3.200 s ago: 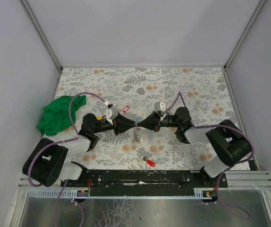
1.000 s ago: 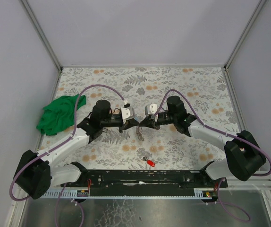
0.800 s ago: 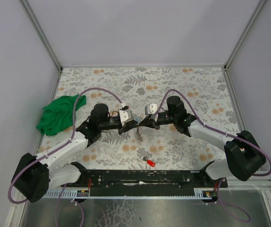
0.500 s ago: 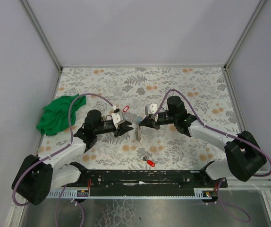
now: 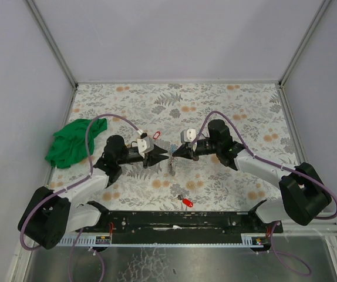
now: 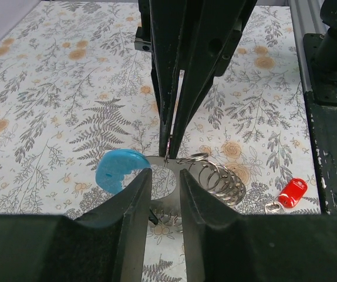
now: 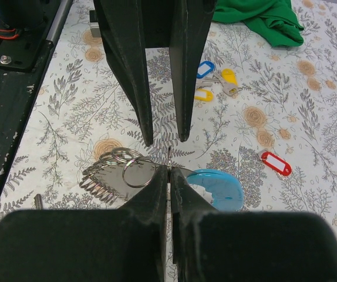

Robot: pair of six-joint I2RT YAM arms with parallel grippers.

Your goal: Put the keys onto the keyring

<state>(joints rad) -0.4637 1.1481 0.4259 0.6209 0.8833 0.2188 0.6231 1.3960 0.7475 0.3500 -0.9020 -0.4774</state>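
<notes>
Both arms meet tip to tip just on the 6 o'clock side of the table's centre. Right gripper: fingers pressed together on the thin wire of the keyring; in the right wrist view the keyring's light-blue part sits just at 3 o'clock of the fingertips, and a fan of steel rings at 9 o'clock. Left gripper: fingers parted by a narrow gap, facing the right fingertips at 12 o'clock of its own view, clasping nothing. The keys lie loose on the floral surface: solid red-tagged key at 6 o'clock of the grippers, near the front rail; red-and-white-tagged key at 11 o'clock; blue-tagged key and yellow-tagged keys grouped at 1 o'clock in the right wrist view. Green cloth at 9 o'clock, well apart; whether any key hangs on the keyring cannot be told.
</notes>
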